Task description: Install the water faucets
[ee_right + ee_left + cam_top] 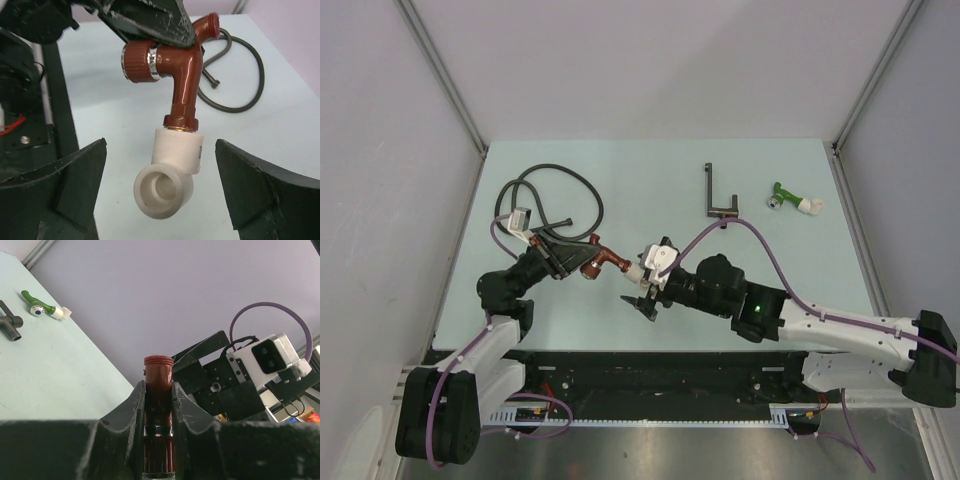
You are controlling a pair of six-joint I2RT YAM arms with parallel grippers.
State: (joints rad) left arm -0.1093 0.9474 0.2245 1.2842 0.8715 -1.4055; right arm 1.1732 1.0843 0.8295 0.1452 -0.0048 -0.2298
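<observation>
Reddish-brown faucet (185,85): held above the table's near-middle, between the two arms. Its threaded end shows at the top in the left wrist view and its round ribbed knob sticks out sideways in the right wrist view.
White elbow fitting (170,175): sits on the faucet's lower end, its open socket facing the right wrist camera and clear of the tabletop.
Left gripper (582,262): clamped on the faucet's body, one finger pressed to each side — a firm grasp.
Right gripper (160,150): spread wide, one finger on either side of the white elbow fitting with a gap to each; it touches nothing.
Green faucet (785,197): lies on its side at the far right of the table, well apart from both arms, with its own white fitting pointing right.
Black bracket (718,195): a slim black piece with a long stem, lying on the table left of the green faucet and near it, not touching.
Black hose (560,190): looped loosely at the far left of the table, beyond the left arm.
Table (660,170): pale green surface — grey walls close it in on the left, right and far sides.
</observation>
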